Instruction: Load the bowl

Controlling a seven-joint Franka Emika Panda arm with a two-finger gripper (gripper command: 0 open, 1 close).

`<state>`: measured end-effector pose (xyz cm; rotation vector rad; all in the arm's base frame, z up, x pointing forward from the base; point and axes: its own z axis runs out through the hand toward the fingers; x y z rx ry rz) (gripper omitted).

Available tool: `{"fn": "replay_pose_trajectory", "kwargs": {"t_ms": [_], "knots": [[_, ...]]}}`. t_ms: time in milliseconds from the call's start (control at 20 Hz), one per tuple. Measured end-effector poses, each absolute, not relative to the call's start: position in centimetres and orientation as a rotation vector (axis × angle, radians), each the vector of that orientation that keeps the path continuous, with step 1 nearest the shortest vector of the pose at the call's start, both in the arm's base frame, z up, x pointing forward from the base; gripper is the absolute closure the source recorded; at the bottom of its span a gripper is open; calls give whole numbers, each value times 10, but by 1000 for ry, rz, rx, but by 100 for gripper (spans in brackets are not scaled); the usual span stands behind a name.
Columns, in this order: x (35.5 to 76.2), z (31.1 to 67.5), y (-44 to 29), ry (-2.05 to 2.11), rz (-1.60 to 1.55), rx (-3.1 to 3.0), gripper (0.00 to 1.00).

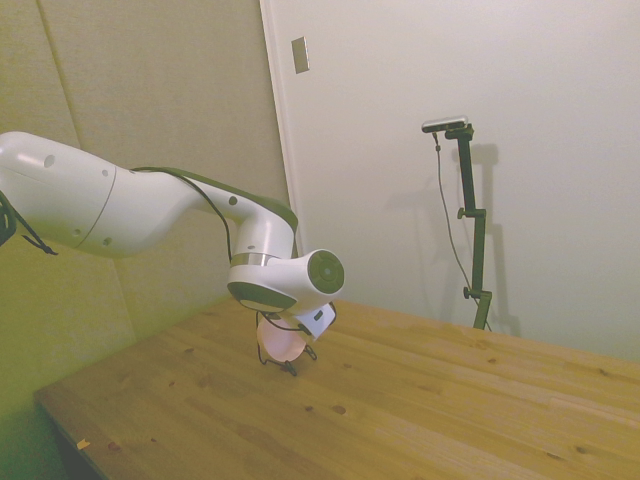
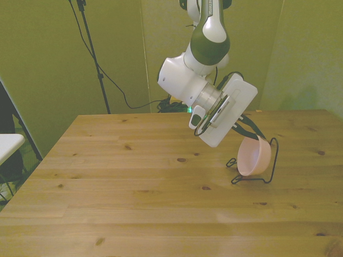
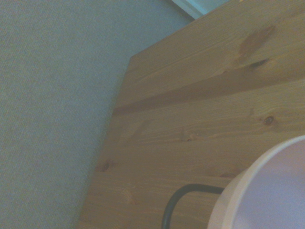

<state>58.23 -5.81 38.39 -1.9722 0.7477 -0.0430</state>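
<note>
Pine table (image 2: 134, 187) is ringed by plain walls; the bowl (image 2: 252, 156) in the rack (image 2: 272, 160) is shown in all three views, tool (image 2: 247, 131) is set to close.

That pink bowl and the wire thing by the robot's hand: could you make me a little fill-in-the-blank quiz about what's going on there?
1. The bowl is pale ____ in colour.
2. The bowl stands tilted on its edge in a thin dark wire ____.
3. The table under the rack is made of ____.
4. In the front view the bowl sits toward the picture's ____ side.

Missing words: pink; rack; wood; right
</note>
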Motion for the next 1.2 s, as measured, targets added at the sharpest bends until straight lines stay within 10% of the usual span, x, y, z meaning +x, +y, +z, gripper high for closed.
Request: {"fn": "replay_pose_trajectory", "kwargs": {"t_ms": [600, 1200], "knots": [[572, 371, -64, 755, -37, -1977, 0], [552, 432, -105, 830, -179, -2002, 0]]}}
